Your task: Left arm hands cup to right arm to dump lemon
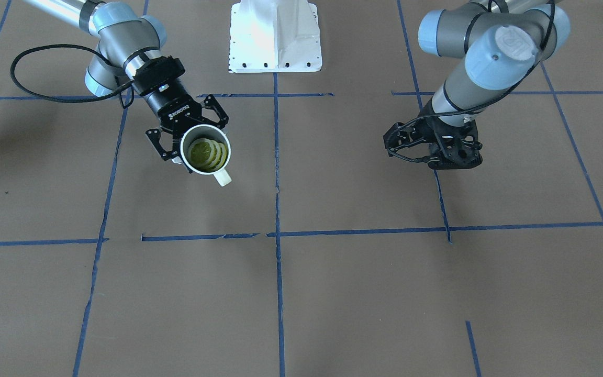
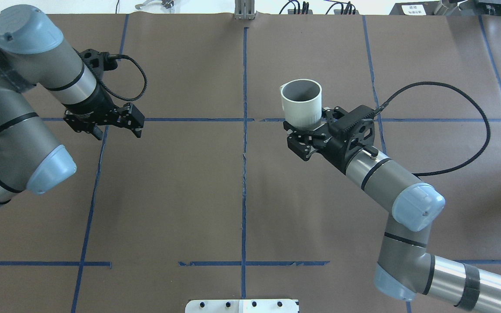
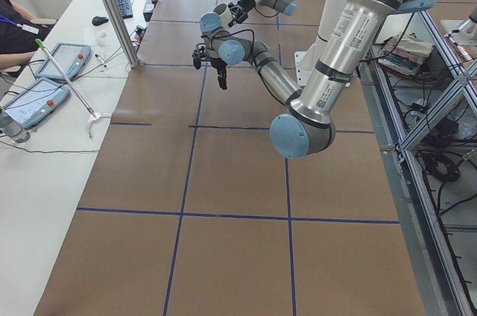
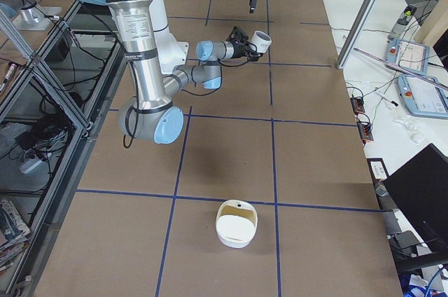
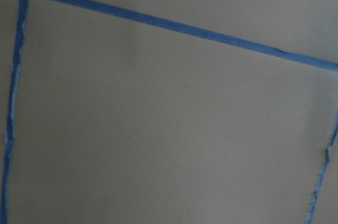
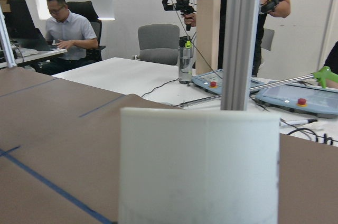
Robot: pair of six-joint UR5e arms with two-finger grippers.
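Right tool (image 1: 196,137) clamps the tilted cup (image 1: 182,150) holding lemon slices (image 1: 208,153); rolling its mouth slowly downward should spill them. Left tool (image 2: 115,125) gapes empty.

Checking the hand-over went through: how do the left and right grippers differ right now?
The right gripper has its jaws closed on the cup, lemon slices inside; the left gripper holds nothing. The right gripper reaches out sideways, the left gripper points down at the table. Both are black and off the table.
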